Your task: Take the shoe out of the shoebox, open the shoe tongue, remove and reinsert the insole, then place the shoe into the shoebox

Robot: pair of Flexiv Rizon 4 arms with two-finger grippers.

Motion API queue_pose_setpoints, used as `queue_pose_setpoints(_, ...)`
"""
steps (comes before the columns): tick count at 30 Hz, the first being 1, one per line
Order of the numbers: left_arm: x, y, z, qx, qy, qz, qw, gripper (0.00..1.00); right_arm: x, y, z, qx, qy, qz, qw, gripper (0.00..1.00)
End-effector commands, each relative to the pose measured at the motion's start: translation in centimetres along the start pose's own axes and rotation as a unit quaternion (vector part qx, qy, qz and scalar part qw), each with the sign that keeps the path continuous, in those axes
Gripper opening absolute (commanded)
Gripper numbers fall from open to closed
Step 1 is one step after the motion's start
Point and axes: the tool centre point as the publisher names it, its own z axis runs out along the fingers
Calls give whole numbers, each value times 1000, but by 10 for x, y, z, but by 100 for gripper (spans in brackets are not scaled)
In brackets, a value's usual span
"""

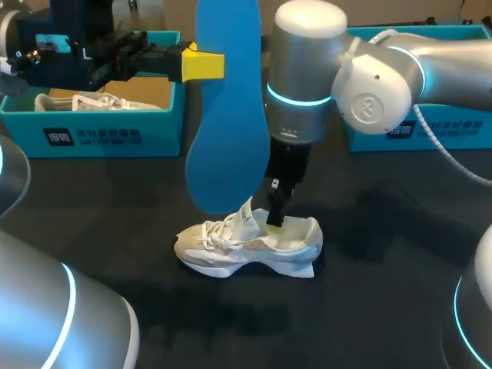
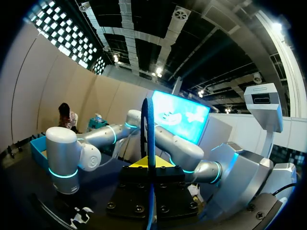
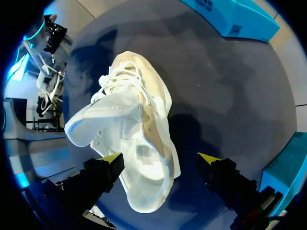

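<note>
A white sneaker (image 1: 246, 246) lies on the black table with its tongue pulled up. Its blue insole (image 1: 227, 108) hangs upright in the air above and behind it, and my left gripper (image 1: 203, 64) is shut on the insole's edge. In the left wrist view the insole (image 2: 150, 139) shows edge-on between that gripper's (image 2: 151, 164) yellow tips. My right gripper (image 1: 275, 214) points down at the sneaker's heel opening. In the right wrist view it (image 3: 160, 159) stands open astride the heel of the sneaker (image 3: 139, 139), with one finger (image 3: 111, 160) close to the shoe's side and the other well apart from it.
A teal shoebox (image 1: 100, 134) at the back left holds another white shoe (image 1: 92, 102). A second teal box (image 1: 419, 134) stands at the back right, behind my right arm. Bare black table lies in front of the sneaker.
</note>
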Motion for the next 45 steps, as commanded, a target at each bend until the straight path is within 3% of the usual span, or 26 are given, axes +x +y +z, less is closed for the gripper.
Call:
queue_pose_setpoints(1,-1,-1,1,-2,0,0,1000,0,-2,3,11,1,2,-4,1000,100)
queue_pose_setpoints(11,-1,-1,1,-2,0,0,1000,0,-7,3,27,1,-11,-22,1000,100)
queue_pose_setpoints(13,-1,-1,1,-2,0,0,1000,0,-6,5,30,1,-8,-24,1000,85)
queue_pose_setpoints(15,-1,-1,1,-2,0,0,1000,0,-6,6,33,2,-4,-24,1000,85)
queue_pose_setpoints(20,-1,-1,1,-2,0,0,1000,0,-3,6,40,-1,0,-23,1000,72)
queue_pose_setpoints(24,-1,-1,1,-2,0,0,1000,0,0,5,43,-4,1,-19,1000,50)
queue_pose_setpoints(26,-1,-1,1,-2,0,0,1000,0,1,5,45,-4,1,-17,1000,47)
queue_pose_setpoints(27,-1,-1,1,-2,0,0,1000,0,2,5,45,-4,3,-16,1000,38)
queue_pose_setpoints(29,-1,-1,1,-2,0,0,1000,0,4,6,45,-4,1,-15,1000,0)
queue_pose_setpoints(45,-1,-1,1,-2,0,0,1000,0,24,8,5,8,8,13,1000,0)
